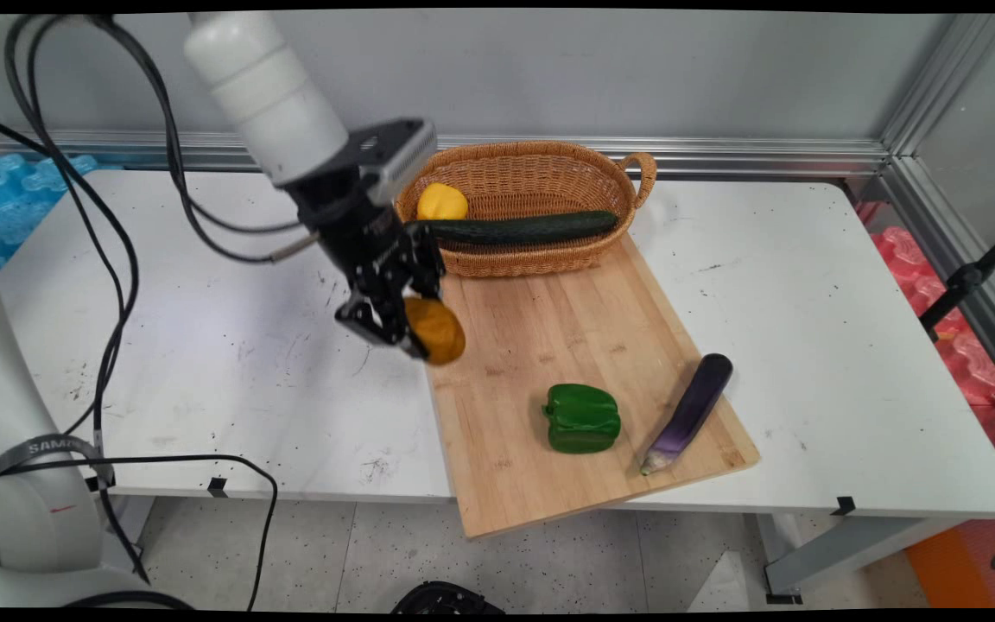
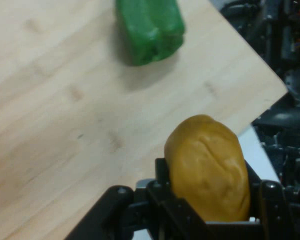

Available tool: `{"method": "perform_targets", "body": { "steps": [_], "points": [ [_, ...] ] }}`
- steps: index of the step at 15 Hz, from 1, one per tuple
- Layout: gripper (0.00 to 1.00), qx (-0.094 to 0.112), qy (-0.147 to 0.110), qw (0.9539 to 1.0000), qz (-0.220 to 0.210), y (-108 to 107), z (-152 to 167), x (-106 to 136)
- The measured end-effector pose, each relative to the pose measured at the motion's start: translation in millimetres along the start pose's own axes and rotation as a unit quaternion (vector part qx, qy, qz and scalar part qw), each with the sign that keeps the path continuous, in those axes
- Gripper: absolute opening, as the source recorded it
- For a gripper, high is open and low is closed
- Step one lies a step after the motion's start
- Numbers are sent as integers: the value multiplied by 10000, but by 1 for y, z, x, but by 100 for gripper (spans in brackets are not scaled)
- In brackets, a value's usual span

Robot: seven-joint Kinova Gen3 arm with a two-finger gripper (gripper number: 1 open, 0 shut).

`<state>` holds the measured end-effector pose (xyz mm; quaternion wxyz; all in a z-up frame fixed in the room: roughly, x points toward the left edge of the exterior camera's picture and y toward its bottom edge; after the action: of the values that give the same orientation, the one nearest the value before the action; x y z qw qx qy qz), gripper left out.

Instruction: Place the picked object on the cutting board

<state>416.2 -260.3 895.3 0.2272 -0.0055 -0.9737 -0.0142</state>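
A cutting board [image 1: 549, 345] lies across the middle of the desk [image 1: 808, 285], its near end jutting past the desk's near edge. A basket [image 1: 541, 173] sits at the board's far end, near the desk's far edge, with a cucumber [image 1: 523, 229] and a yellow pepper [image 1: 441, 203] in it. On the board's near half a pepper [image 1: 582, 419] lies left of an eggplant [image 1: 692, 410], which runs along the right edge. Above the board's left edge the pincer [image 1: 415, 333] holds a potato [image 1: 435, 330].

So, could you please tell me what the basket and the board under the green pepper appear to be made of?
The basket looks like woven wicker or rattan: tan strands, ribbed weave, looped handle. The board looks like bamboo or light wood, matte, with parallel strips and darker grain marks. The green pepper lies on it.
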Motion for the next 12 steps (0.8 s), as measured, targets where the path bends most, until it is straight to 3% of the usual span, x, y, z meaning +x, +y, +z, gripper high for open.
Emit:
{"method": "perform_targets", "body": {
  "steps": [6,12],
  "points": [
    [0,-241,-12,9995,185,11,50,7],
    [0,-343,-25,9985,418,4,101,14]
  ]
}}
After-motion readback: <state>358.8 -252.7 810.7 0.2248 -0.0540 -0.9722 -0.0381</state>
